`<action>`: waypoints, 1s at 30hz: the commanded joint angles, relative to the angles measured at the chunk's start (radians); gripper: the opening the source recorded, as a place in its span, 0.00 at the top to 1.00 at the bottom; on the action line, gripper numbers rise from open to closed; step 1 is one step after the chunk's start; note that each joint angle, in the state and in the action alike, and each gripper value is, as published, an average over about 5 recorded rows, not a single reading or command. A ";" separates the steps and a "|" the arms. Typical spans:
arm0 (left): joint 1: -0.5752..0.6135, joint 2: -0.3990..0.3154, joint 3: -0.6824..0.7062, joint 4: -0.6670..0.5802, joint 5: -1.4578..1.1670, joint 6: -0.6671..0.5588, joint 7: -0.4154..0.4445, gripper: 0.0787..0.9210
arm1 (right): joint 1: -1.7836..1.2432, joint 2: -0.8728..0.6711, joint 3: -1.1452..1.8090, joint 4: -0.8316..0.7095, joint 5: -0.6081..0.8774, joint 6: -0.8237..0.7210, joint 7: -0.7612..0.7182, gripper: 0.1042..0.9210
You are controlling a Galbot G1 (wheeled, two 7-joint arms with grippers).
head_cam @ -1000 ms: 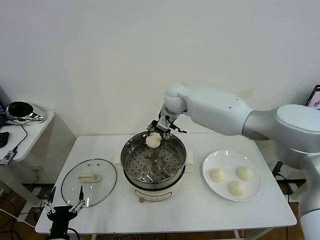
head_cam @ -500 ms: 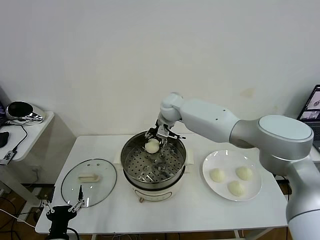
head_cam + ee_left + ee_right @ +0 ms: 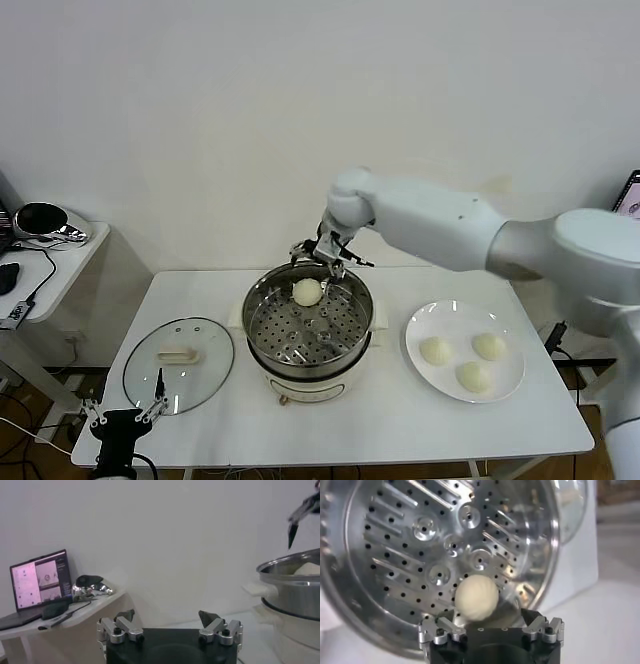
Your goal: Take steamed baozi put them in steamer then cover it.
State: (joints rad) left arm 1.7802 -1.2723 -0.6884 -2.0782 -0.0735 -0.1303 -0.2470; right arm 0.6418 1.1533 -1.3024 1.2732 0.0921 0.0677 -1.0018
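Nearest, at the table's point(image 3: 400, 430) front edge toward seven o'clock, left gripper point(image 3: 125, 414) parked low, fingers spread wide, holding nothing. Just beyond it, at eight o'clock from the steamer point(image 3: 309, 325), lay the cover point(image 3: 178, 363), flat on the table, handle up, well apart from the pot and not yet used.

At the table's centre stood the steamer, open-topped, perforated tray point(image 3: 445, 545) bare except for one steamed baozi point(image 3: 307, 291), resting on the tray's far part at about twelve o'clock, near the wall. Free of any grip, as seen from the right wrist.

At three o'clock from the steamer sat a white plate point(image 3: 505, 389) carrying three more baozi point(image 3: 434, 350), close together, untouched.

Farthest, at twelve o'clock over the pot's back rim, hung the right gripper point(image 3: 326, 256), fingers apart and empty, just above the delivered bun and clear of it.

Judged roughly a quarter done: one bun of four placed. Left to do: three more transfers from plate to tray, then lifting the cover from the table and seating it on the pot.
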 commanded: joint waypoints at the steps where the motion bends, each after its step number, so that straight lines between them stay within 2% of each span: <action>1: -0.012 0.016 0.003 -0.019 -0.003 0.013 0.003 0.12 | 0.173 -0.313 -0.059 0.373 0.248 -0.553 -0.067 0.12; 6: -0.019 0.032 0.004 -0.025 -0.010 0.016 0.004 0.12 | 0.152 -0.508 -0.060 0.466 0.232 -0.634 -0.052 0.12; 10: -0.023 0.042 0.001 -0.019 -0.016 0.017 0.005 0.12 | 0.053 -0.631 -0.027 0.464 0.118 -0.582 -0.075 0.12; 14: -0.024 0.046 -0.001 -0.017 -0.016 0.019 0.006 0.12 | -0.089 -0.684 0.051 0.410 0.017 -0.498 -0.106 0.12; 22: -0.025 0.039 -0.010 -0.001 -0.014 0.022 0.008 0.12 | -0.402 -0.634 0.304 0.202 -0.127 -0.360 -0.132 0.12; 30: -0.030 0.038 -0.027 0.011 -0.016 0.030 0.010 0.12 | -0.586 -0.519 0.412 0.072 -0.194 -0.344 -0.115 0.12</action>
State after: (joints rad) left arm 1.7525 -1.2364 -0.7092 -2.0728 -0.0887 -0.1028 -0.2381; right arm 0.2758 0.6110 -1.0289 1.4539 -0.0143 -0.2990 -1.1063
